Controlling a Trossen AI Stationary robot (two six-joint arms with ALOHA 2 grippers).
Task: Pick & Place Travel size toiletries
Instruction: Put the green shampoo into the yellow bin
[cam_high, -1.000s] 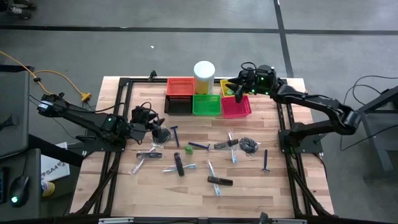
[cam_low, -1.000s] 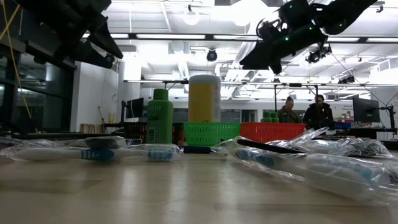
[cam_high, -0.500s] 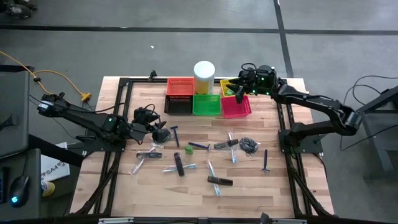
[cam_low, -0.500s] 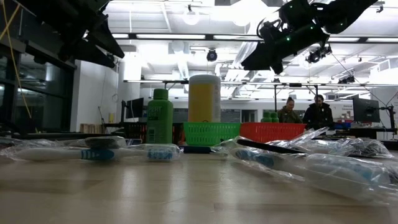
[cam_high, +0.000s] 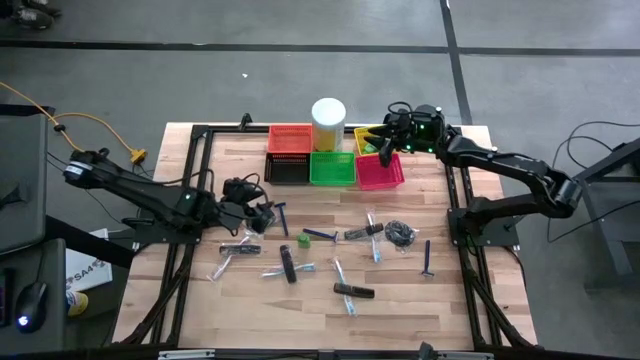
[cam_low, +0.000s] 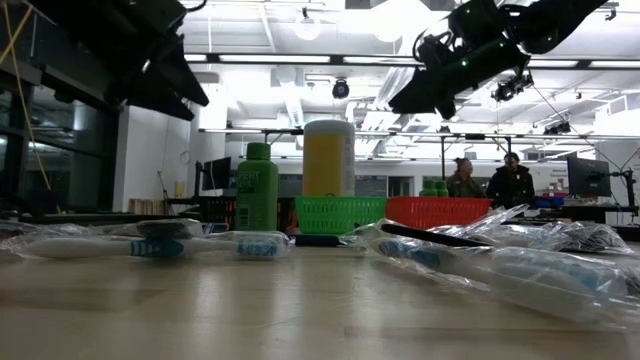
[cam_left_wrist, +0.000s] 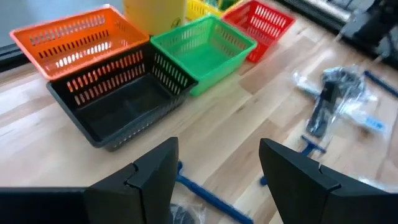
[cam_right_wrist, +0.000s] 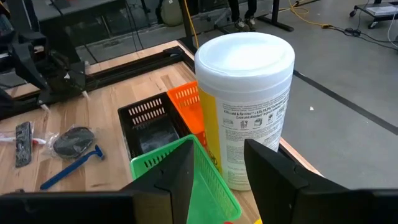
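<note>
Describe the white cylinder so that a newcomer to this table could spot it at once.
Look at the row of baskets along the table's far edge. The white cylinder stands upright between the orange basket and the yellow one, behind the green basket. It is the only tall, round, lidded thing there.

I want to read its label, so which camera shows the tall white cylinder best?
The right wrist view: the tall white plastic cylinder fills it, label facing. The high view shows only its lid; the low view, a distant side.

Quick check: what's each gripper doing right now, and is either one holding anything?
Left gripper: open, empty, above the table.
Right gripper: open, empty, above the baskets.
</note>
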